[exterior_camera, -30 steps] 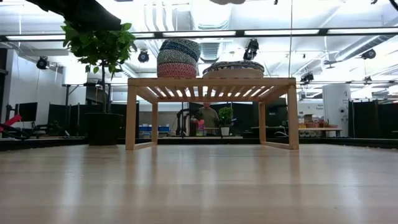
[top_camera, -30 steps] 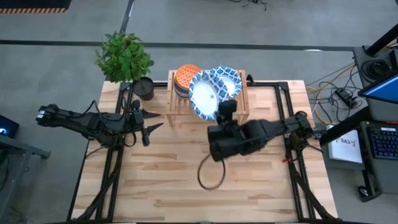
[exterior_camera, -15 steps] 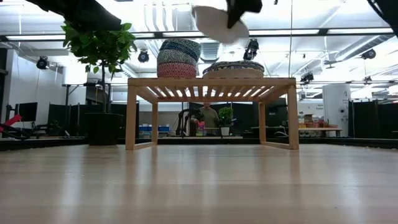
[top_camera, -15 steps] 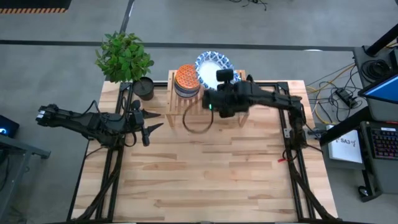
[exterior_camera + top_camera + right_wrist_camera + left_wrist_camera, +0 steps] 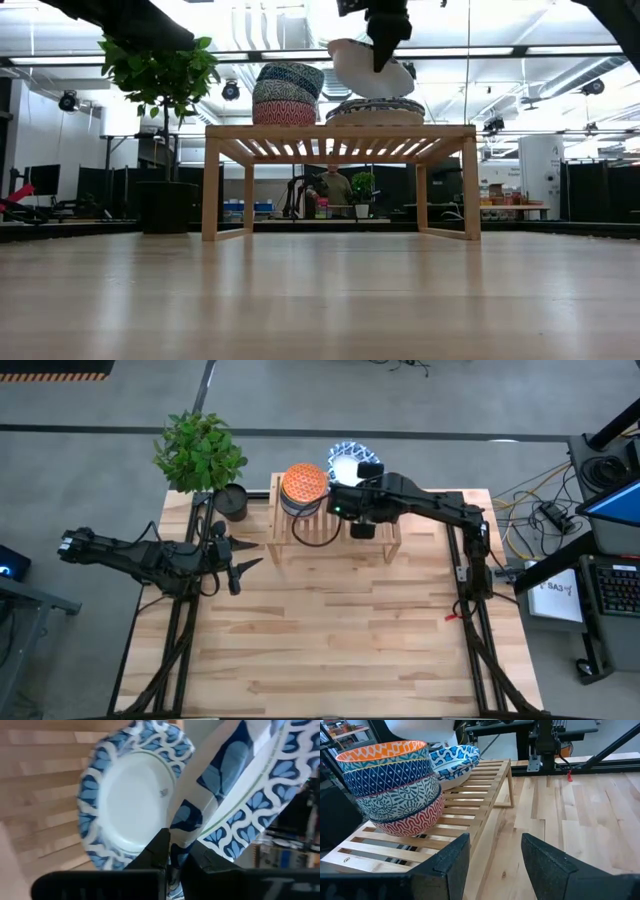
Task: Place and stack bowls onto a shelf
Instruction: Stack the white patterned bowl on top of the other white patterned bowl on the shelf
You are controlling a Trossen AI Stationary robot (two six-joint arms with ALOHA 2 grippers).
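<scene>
I am holding the right pincer [image 5: 362, 528] over the shelf [image 5: 385, 535], its fingers [image 5: 159, 847] clamped on the rim of a wide blue-rimmed bowl [image 5: 364, 66]. In the low view that bowl is hanging tilted in the air, clear of everything beneath it. Directly below the pincer, the other wide blue-rimmed bowls [image 5: 376, 108] are sitting stacked on the slatted top; the right wrist view is showing the white centre of the top one [image 5: 131, 802] just past the held rim. I cannot tell how many bowls are in that stack.

Beside the pincer, toward the plant [image 5: 199, 450], the small patterned bowls [image 5: 392, 785] are standing nested in one upright stack on the same shelf, orange on top and pink at the bottom, close beside the wide stack.

I am keeping the left pincer [image 5: 239, 561] parked over the bare surface [image 5: 330, 630], close to the shelf, its fingers [image 5: 448, 861] spread apart and holding nothing.
</scene>
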